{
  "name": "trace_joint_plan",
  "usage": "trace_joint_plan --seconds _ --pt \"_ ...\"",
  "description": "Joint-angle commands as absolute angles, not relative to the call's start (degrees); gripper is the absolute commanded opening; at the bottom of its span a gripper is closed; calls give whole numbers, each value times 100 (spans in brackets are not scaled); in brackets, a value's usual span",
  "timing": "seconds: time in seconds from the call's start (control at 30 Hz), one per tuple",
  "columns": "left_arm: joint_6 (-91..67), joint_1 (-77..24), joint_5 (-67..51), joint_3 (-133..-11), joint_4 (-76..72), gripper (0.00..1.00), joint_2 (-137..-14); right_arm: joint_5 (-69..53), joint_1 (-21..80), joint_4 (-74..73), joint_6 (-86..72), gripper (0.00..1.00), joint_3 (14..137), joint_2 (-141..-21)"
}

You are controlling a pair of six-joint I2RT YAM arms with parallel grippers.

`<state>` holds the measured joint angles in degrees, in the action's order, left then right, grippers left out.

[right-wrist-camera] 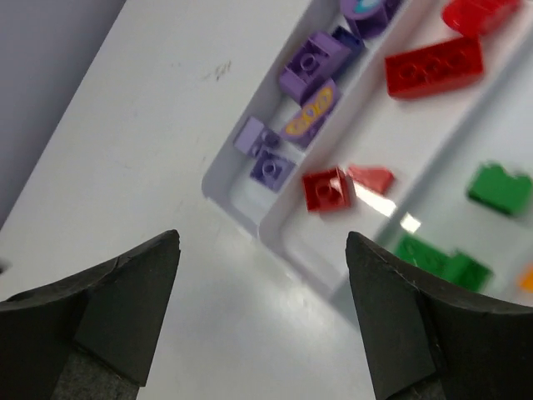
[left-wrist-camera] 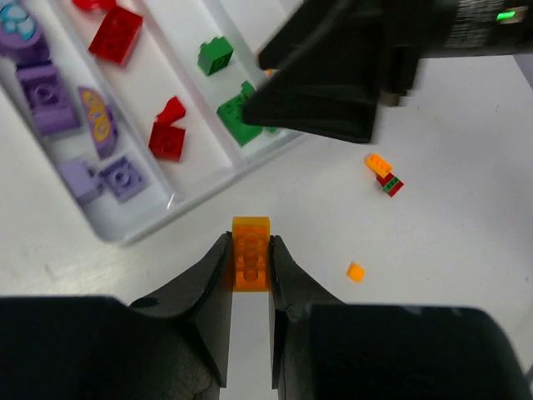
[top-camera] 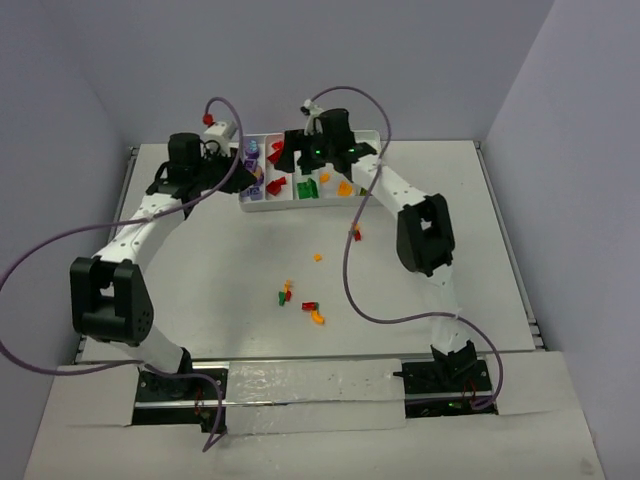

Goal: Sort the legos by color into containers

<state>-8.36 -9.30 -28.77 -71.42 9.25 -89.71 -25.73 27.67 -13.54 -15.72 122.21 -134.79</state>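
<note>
My left gripper (left-wrist-camera: 251, 250) is shut on an orange lego (left-wrist-camera: 251, 252), held over the table just short of the near corner of the white tray (left-wrist-camera: 133, 227). Its containers hold purple legos (left-wrist-camera: 50, 100), red legos (left-wrist-camera: 117, 35) and green legos (left-wrist-camera: 237, 112). My right gripper (right-wrist-camera: 262, 250) stands wide open with nothing between its fingers, above the same tray. From above, the left gripper (top-camera: 238, 178) sits at the tray's left end and the right gripper (top-camera: 296, 158) hangs over the tray (top-camera: 290, 203).
Loose legos lie on the table: an orange one (top-camera: 318, 257), two mixed clusters (top-camera: 285, 293) and a red and orange pair (top-camera: 314, 312). The right arm's black body (left-wrist-camera: 350, 75) hangs close beside my left gripper. Purple cables loop over both arms.
</note>
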Motion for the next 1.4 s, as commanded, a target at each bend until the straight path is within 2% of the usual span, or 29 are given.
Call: trace_joint_plan --seconds 0.0,0.23,0.43,0.87,1.23,1.27,1.3,1.33,1.37 --pt "-571 -1396 -2281 -7895 554 0 -9603 -2901 1818 -960 -1931 93 11322 -11840" --pt "-679 -2266 -1746 -9604 248 0 -11440 -2898 671 -1781 -845 97 9508 -10360" --pt "-895 -2727 -1095 -11109 98 0 -12918 -2539 342 -1899 -113 97 8468 -9630" --pt "-475 -2976 -973 -13253 299 2 -14686 -2496 325 -1948 255 97 8174 -9501" --pt "-560 -2994 -662 -13473 148 37 -15029 -2585 325 -2162 422 100 8171 -9473" --pt "-601 -2977 -679 -13476 138 43 -15027 -2594 325 -2164 424 100 8152 -9464" --pt "-624 -2962 -694 -13491 123 56 -15012 -2602 325 -2179 439 100 8121 -9448" --pt "-615 -2962 -703 -13500 114 56 -15011 -2610 325 -2171 439 100 8104 -9431" --pt "-606 -2962 -712 -13509 105 64 -14985 -2619 334 -2171 439 100 8086 -9422"
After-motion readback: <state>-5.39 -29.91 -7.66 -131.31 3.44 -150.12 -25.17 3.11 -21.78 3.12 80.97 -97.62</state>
